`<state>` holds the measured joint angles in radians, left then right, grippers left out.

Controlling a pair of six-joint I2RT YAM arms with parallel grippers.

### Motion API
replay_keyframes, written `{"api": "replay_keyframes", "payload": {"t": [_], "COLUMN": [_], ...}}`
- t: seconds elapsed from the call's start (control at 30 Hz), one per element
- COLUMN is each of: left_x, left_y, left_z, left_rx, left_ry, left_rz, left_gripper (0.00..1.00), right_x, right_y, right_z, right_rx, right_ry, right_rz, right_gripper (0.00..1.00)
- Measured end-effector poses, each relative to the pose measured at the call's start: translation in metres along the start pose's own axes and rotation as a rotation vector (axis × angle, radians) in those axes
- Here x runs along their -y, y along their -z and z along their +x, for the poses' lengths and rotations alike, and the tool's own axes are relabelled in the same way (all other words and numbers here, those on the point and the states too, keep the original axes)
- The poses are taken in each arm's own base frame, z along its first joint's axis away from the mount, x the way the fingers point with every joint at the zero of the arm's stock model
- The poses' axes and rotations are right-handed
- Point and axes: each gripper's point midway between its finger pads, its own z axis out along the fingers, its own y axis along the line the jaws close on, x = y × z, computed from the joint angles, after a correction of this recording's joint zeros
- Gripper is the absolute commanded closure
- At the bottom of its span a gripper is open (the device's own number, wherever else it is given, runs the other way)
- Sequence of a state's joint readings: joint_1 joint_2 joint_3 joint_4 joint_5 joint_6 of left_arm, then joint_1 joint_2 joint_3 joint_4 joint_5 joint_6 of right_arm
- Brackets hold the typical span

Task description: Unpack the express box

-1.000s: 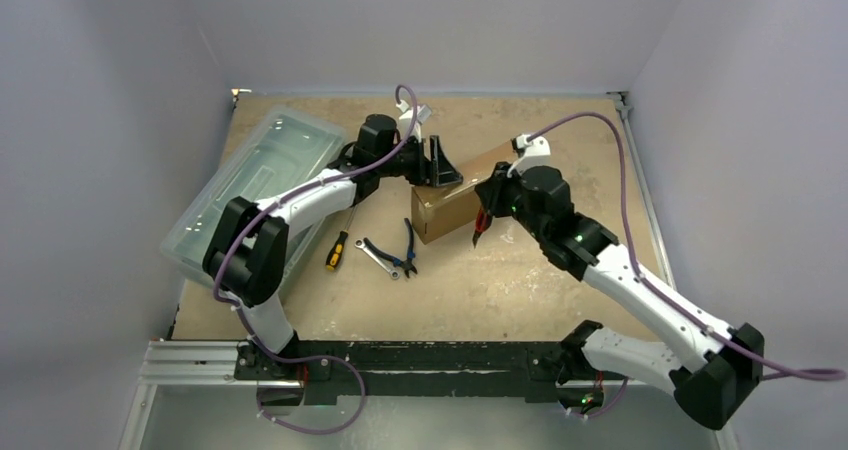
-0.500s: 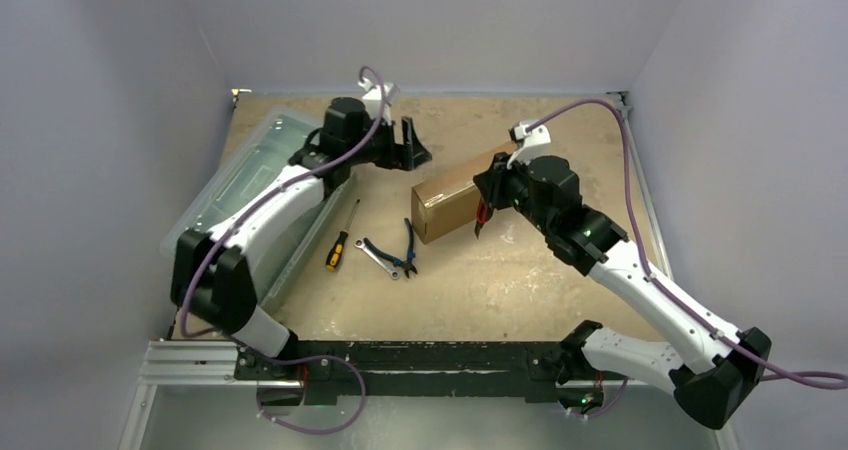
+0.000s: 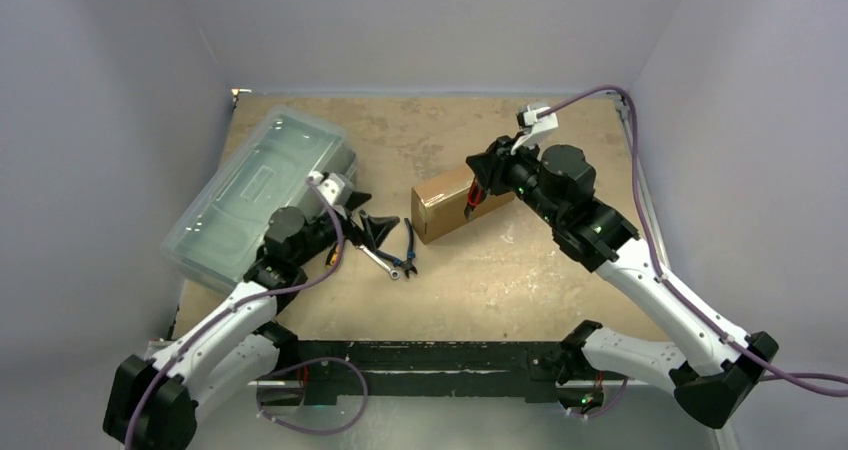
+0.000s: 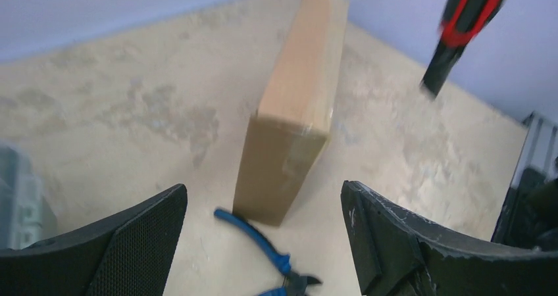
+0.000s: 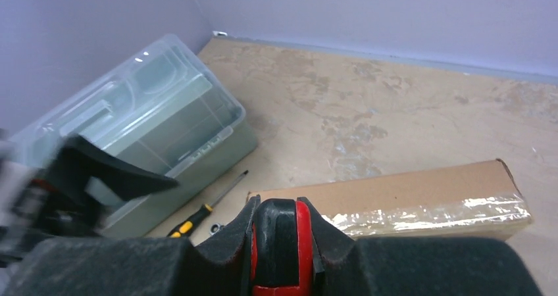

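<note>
My left claw gapes wide and empty, high over the table, just beside the blue pliers and wrench. Its arm reaches forward along the plastic bin. My right claw is clamped on a red-and-black tool, with the claw nearly level. The tool points down at the express box, which sits mid-table, taped shut.

The red tool in the right claw runs off the bottom edge.
</note>
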<state>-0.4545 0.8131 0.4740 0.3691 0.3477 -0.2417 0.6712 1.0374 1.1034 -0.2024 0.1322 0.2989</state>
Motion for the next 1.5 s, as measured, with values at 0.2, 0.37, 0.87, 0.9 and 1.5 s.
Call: {"api": "replay_keyframes", "payload": {"t": [0.2, 0.37, 0.87, 0.9, 1.5], "left_x": [0.002, 0.004, 0.010, 0.011, 0.015], "left_y": [-0.017, -0.029, -0.080, -0.082, -0.092], "left_z": [0.076, 0.105, 0.104, 0.107, 0.116], "left_rx": [-0.129, -0.081, 0.089, 0.089, 0.081], "left_ry": [-0.069, -0.099, -0.227, -0.227, -0.197], "left_rz": [0.089, 0.126, 0.185, 0.190, 0.212], "left_gripper": [0.14, 0.14, 0.16, 0.18, 0.51], "right_x": [-0.013, -0.018, -0.033, -0.034, -0.067], "right_y": [0.009, 0.013, 0.017, 0.014, -0.044], "right_z": [-0.013, -0.020, -0.049, -0.049, -0.020], "right_rx": [0.041, 0.061, 0.103, 0.101, 0.014], "right_ry": [-0.028, -0.039, -0.053, -0.052, 0.032], "right_rz": [-0.064, -0.085, -0.126, -0.126, -0.079], "right_gripper": [1.00, 1.00, 1.00, 1.00, 1.00]}}
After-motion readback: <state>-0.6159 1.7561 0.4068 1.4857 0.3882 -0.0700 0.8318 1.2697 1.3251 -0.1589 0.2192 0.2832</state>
